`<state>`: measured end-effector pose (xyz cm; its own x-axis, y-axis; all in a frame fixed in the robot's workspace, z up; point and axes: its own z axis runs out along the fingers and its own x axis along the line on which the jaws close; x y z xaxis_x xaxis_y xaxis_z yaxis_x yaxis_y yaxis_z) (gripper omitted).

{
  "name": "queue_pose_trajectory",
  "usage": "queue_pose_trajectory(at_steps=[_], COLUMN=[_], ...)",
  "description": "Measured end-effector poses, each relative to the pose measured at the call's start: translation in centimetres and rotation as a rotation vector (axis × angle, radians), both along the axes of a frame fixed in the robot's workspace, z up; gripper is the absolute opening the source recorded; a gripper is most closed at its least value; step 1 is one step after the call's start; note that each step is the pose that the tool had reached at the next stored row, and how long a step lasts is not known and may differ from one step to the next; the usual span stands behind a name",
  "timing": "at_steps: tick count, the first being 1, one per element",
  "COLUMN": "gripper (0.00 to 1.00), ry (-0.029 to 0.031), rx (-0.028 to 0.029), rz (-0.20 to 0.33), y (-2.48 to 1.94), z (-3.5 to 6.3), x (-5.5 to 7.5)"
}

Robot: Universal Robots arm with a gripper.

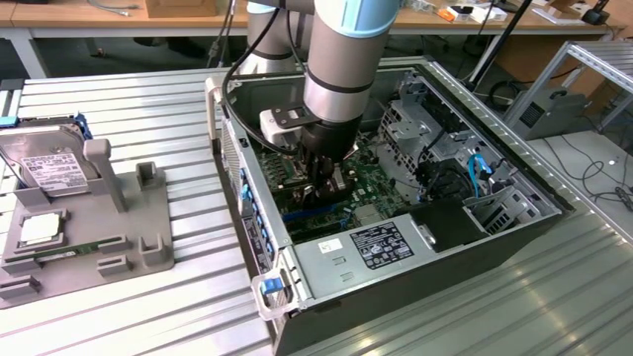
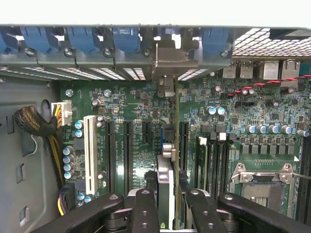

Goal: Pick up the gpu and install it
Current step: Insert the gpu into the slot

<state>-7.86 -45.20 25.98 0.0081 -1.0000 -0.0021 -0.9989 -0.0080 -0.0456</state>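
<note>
The gpu [image 2: 167,149] shows edge-on in the wrist view, standing upright over the green motherboard [image 2: 131,97] among the black expansion slots. Its silvery bracket [image 2: 170,58] rests against the rear slot openings of the case. My gripper [image 2: 167,196] is shut on the gpu, with one black finger [image 2: 145,208] on each side of the card. In the exterior view my gripper [image 1: 322,185] reaches down inside the open computer case [image 1: 539,182], with the gpu [image 1: 337,178] low over the board. I cannot tell whether the card's edge sits in a slot.
A grey fixture [image 1: 148,245] at the exterior view's left carries a hard drive [image 1: 44,159] and a memory stick [image 1: 70,254]. Inside the case are the power supply [image 1: 381,245], a drive cage [image 1: 411,126] and blue cables [image 1: 478,174]. A white slot [image 2: 90,153] and the CPU socket [image 2: 262,177] flank the card.
</note>
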Motion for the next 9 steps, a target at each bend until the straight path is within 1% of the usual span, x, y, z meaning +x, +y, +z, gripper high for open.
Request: queue_pose_trajectory(at_steps=[9], gripper=[0.27], ry=[0.0000], rx=[0.0000], rz=[0.000], y=[0.00], z=[0.00], x=[0.00])
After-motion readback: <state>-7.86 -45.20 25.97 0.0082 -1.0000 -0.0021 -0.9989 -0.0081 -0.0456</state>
